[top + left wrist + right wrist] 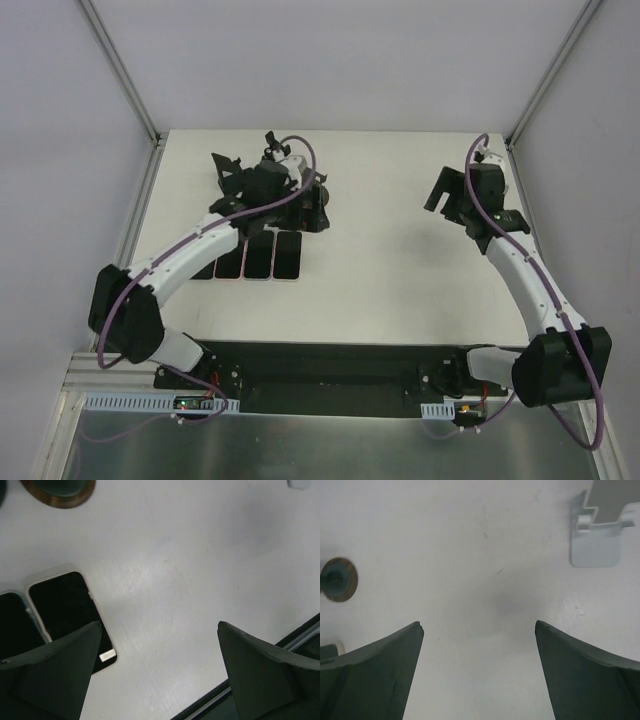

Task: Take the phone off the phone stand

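Left gripper (159, 626) and right gripper (479, 624) are holding their jaws apart, empty. The phone stand (318, 210) is sitting toward the worktop's far edge, right of centre, its phone obscured. Hazard: the right arm, crowding the stand, may topple it.

The phone stand (316, 206) is a grey upright piece on a pale, rectangular base, standing right of the table's centre. I cannot tell whether it holds a phone. On the left of the table, several black-screened phones (288, 256) with pale rims lie flat, side by side in a row.
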